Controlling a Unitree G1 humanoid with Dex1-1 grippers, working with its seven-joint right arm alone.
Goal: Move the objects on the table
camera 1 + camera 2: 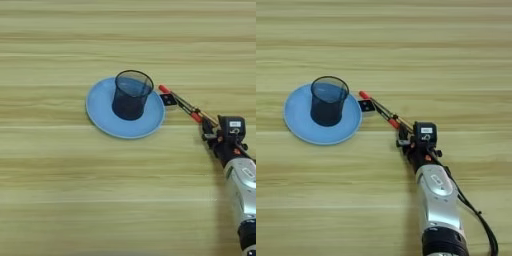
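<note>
A round light-blue plate (pixel 100 112) lies at the middle of the table (pixel 60 190), and a dark mesh cup (pixel 131 94) stands upright on it. Just right of the plate's rim sits a small black-and-white block (pixel 169 100). A red-capped marker (pixel 376 108) lies slanted across the block, running down to the right. Alongside it lies a thin yellow-handled screwdriver (pixel 404 121). My right gripper (pixel 404 136) is at the lower right ends of the marker and screwdriver, low over the table. Whether it touches them is unclear.
My silver forearm (pixel 437 192) comes in from the bottom edge, right of centre, with a black cable (pixel 476 215) looping at its right side. Bare wood lies to the left of, behind and in front of the plate.
</note>
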